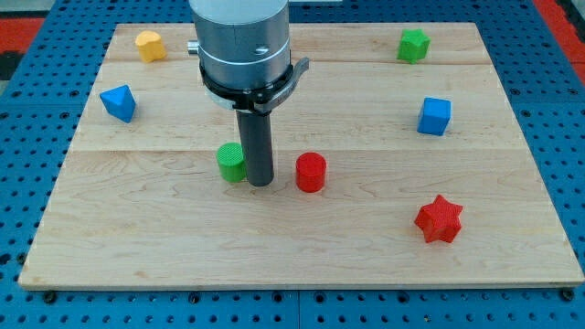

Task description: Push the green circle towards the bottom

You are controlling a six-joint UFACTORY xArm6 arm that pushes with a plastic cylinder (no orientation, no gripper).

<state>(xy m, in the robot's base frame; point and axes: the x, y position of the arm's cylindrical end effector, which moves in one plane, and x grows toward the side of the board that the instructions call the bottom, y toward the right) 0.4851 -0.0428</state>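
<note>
- My tip (260, 184) stands just to the right of the green circle (232, 162), about touching it; this rod has no jaws to open or close.
- The red circle (311, 172) sits near the tip's right.
- Well apart: red star (439, 219) at lower right, blue cube (435, 116), green star (413, 45), blue triangle (118, 102), yellow block (151, 46).
- Bare wooden board (183, 247) lies between the green circle and the bottom edge.

Colours on the pale wooden board (302, 247)

A green circle (231, 162) and red circle (311, 172) are flanking my dark tip (260, 183); a red star (439, 219), blue cube (435, 116), green star (413, 45), blue triangle (118, 102) and yellow block (151, 46) are showing around them.
</note>
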